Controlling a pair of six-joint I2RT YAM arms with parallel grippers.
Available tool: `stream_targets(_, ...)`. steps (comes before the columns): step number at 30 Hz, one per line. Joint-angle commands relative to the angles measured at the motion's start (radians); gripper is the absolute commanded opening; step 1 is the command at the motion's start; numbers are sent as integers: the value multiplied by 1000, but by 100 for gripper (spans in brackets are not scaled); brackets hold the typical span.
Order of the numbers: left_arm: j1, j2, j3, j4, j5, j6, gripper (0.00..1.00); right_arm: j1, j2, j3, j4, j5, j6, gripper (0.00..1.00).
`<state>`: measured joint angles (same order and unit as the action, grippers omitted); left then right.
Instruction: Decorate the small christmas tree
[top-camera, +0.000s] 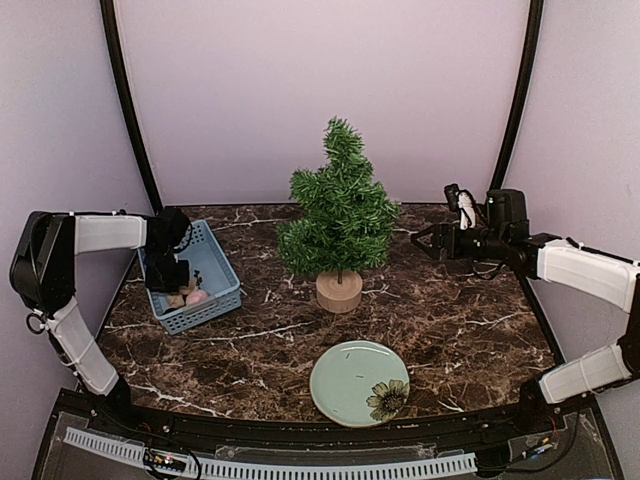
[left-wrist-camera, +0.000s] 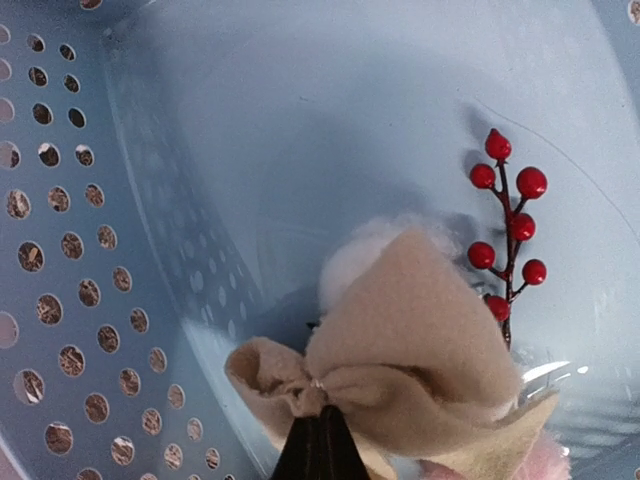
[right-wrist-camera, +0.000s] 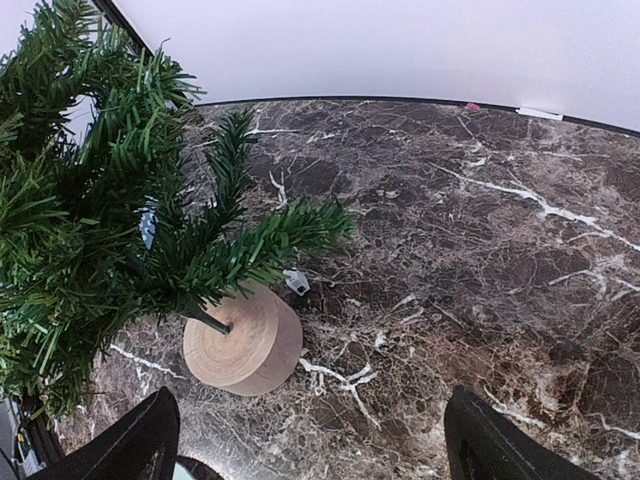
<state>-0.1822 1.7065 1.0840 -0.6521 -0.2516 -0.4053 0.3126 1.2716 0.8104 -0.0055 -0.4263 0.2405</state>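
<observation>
The small christmas tree (top-camera: 338, 205) stands mid-table on its round light-wood base (top-camera: 339, 291). It also fills the left of the right wrist view (right-wrist-camera: 110, 230). My left gripper (top-camera: 170, 277) reaches down into the blue perforated basket (top-camera: 222, 272). In the left wrist view it (left-wrist-camera: 318, 440) is shut on the knot of a beige felt bow (left-wrist-camera: 420, 340). A red berry sprig (left-wrist-camera: 508, 235) and a white pompom (left-wrist-camera: 362, 255) lie beside the bow. My right gripper (top-camera: 420, 240) is open and empty, held above the table right of the tree, and also shows in the right wrist view (right-wrist-camera: 310, 450).
A pale green plate with a flower print (top-camera: 358, 382) lies at the front centre. A small white tag (right-wrist-camera: 296, 282) hangs from a low branch near the wooden base (right-wrist-camera: 243, 345). Something pink (left-wrist-camera: 545, 462) lies in the basket below the bow.
</observation>
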Motion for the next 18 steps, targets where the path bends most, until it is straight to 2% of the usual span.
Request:
stream_targets(1,3,-81,37,0,8,23,0,5,2,5,30,-5,-10,93)
stream_targets(11,-51,-219,138,-4,27,204,0,8,-4,10,45,-10,3,93)
stream_targets(15,-111,-184,178,-25,62,331,0,9,-8,12,45,-12,4,92)
stream_targets(18,-188,-107,208,-55,6,389,0,11,-13,12,46,-9,6,92)
